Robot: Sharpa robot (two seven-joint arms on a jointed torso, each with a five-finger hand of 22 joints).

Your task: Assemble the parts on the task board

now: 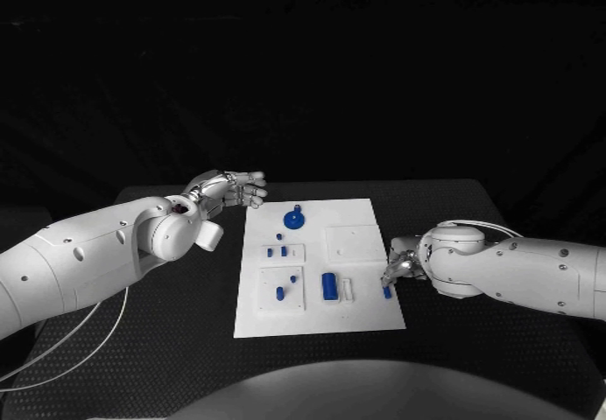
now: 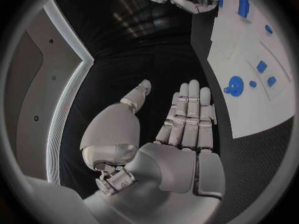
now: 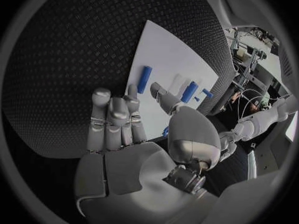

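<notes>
Right hand [image 1: 402, 267] is hovering at the task board [image 1: 360, 315] edge beside a small blue peg [image 1: 386, 291], fingers apart, grasping nothing. Left hand [image 1: 234, 188], also released, is idling off the board's far corner. Risk: fingertips nudging the peg off onto the surface before a pinch.

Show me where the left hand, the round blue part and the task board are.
left hand [image 1: 234, 188], head view, on its curled fingers.
round blue part [image 1: 293, 219], head view, on its disc.
task board [image 1: 354, 210], head view, on a bare spot by its far edge.
</notes>
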